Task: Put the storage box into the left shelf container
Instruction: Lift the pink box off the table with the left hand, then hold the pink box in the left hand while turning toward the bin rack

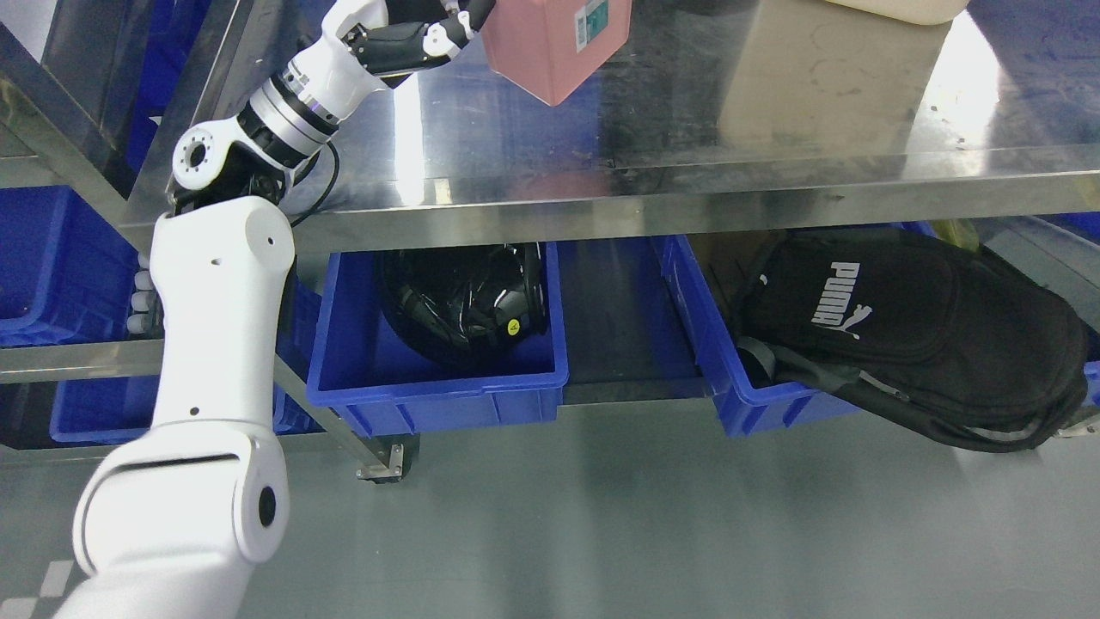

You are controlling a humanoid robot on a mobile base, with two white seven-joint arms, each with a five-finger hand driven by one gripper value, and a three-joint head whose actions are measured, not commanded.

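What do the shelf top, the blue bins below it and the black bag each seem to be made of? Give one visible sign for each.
Shelf top: bare metal, probably stainless steel; it mirrors light and shows scuffs.
Blue bins: moulded plastic, semi-gloss, with ribbed rims and even colour.
Black bag: woven fabric, likely synthetic; matte, with soft folds, seams and a printed white logo.
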